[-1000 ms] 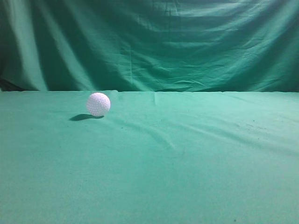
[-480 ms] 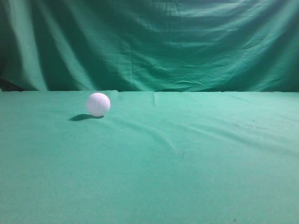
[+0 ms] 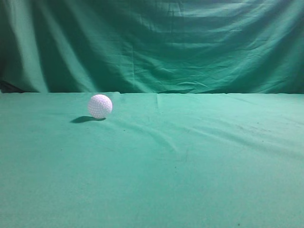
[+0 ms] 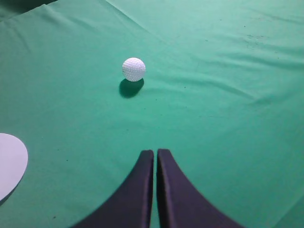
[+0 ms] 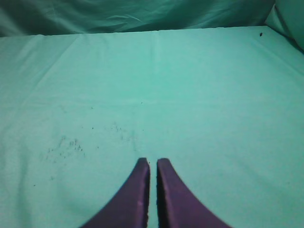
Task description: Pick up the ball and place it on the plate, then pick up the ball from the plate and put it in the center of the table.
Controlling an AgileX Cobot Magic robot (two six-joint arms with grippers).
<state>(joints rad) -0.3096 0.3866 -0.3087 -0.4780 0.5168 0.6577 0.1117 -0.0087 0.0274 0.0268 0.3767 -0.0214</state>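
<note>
The white dimpled ball (image 3: 99,106) rests on the green cloth table (image 3: 190,161), left of the middle and towards the back. In the left wrist view the ball (image 4: 133,69) lies well ahead of my left gripper (image 4: 155,153), which is shut and empty above the cloth. The edge of a white plate (image 4: 10,164) shows at the left border of that view. My right gripper (image 5: 152,162) is shut and empty over bare cloth. Neither gripper nor the plate shows in the exterior view.
A draped green curtain (image 3: 156,42) hangs behind the table. The table's far edge runs across the right wrist view (image 5: 156,31). Small dark specks (image 5: 64,145) mark the cloth.
</note>
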